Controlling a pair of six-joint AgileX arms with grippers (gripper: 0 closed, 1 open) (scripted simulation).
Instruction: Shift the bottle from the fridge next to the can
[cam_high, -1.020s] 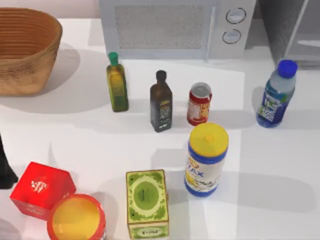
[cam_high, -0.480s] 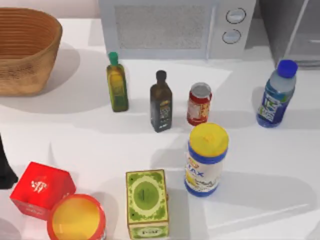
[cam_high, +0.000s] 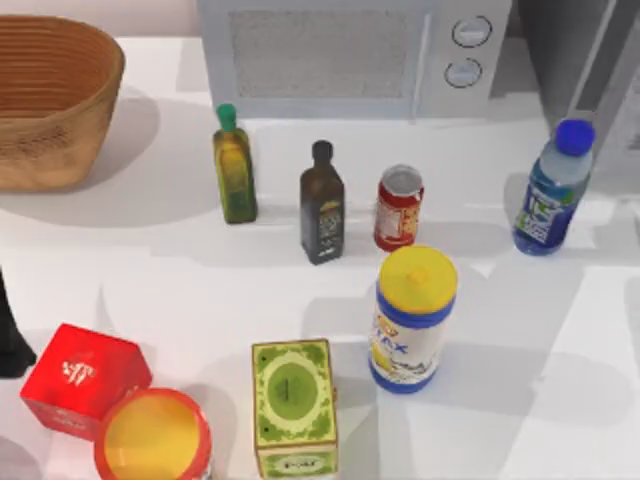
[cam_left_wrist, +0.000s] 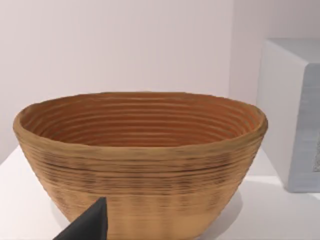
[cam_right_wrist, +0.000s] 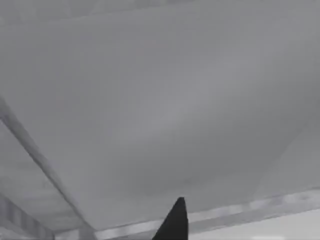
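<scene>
The bottle (cam_high: 553, 190), clear with a blue cap and a blue, green and white label, stands upright on the table at the right, in front of the fridge (cam_high: 560, 50). The small red can (cam_high: 398, 208) stands near the middle, well to the bottle's left. The fridge's pale door panel (cam_high: 622, 90) angles out at the right edge. A dark tip of my right gripper (cam_right_wrist: 175, 222) faces a grey framed panel (cam_right_wrist: 160, 100) at close range. My left arm (cam_high: 10, 340) sits at the left edge. A dark tip of my left gripper (cam_left_wrist: 87, 225) points at the basket (cam_left_wrist: 140, 165).
A white microwave (cam_high: 350, 55) stands at the back. An olive oil bottle (cam_high: 234, 165) and a dark glass bottle (cam_high: 322, 203) stand left of the can. A blue-white canister (cam_high: 412, 318), green box (cam_high: 293, 405), red box (cam_high: 84, 378) and red tub (cam_high: 153, 438) fill the front.
The fridge's pale door panel has swung and now reaches lower along the right edge. Shadows on the right of the table shifted. The bottle and can stayed put.
</scene>
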